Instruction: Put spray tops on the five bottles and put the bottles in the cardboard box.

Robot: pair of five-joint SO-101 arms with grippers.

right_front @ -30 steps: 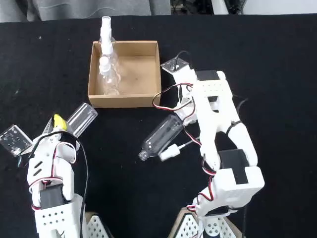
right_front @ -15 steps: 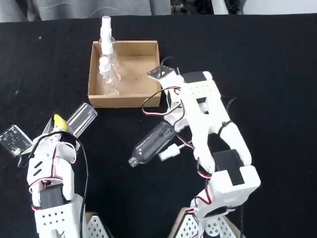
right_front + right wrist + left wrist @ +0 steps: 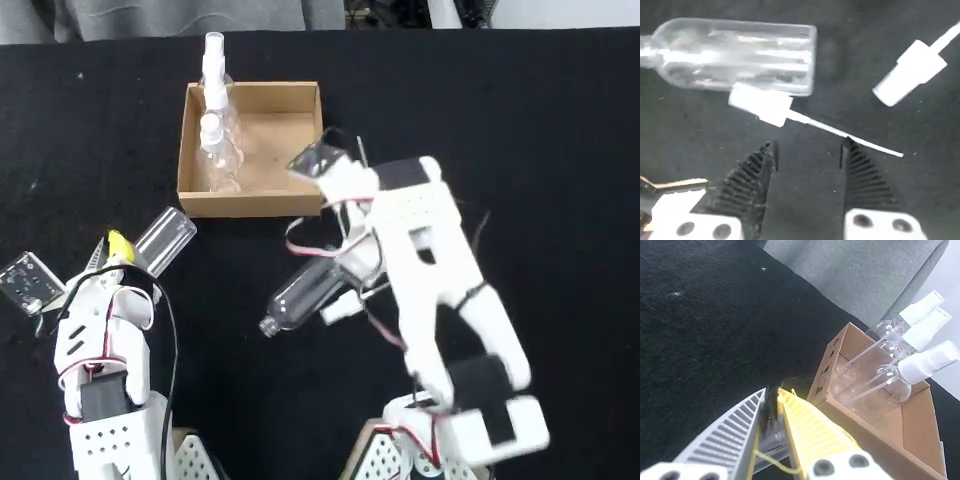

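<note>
A capless clear bottle lies on the black table, with a loose white spray top beside it. In the right wrist view my right gripper hangs open just above the table. That spray top and its thin tube lie right in front of its fingertips, beside the bottle. A second spray top lies off to the side. My left gripper sits at the lower left, shut, beside another clear bottle. The cardboard box holds capped bottles.
The right arm stretches over the table's middle, close to the box's near right corner. The capped bottles lean along the box's left wall, one top poking past the far rim. A grey cloth lies beyond the table's far edge.
The right arm swung left and rose towards the camera. The lying bottle slid left and rolled a little. The left arm and the bottle beside it stayed put.
</note>
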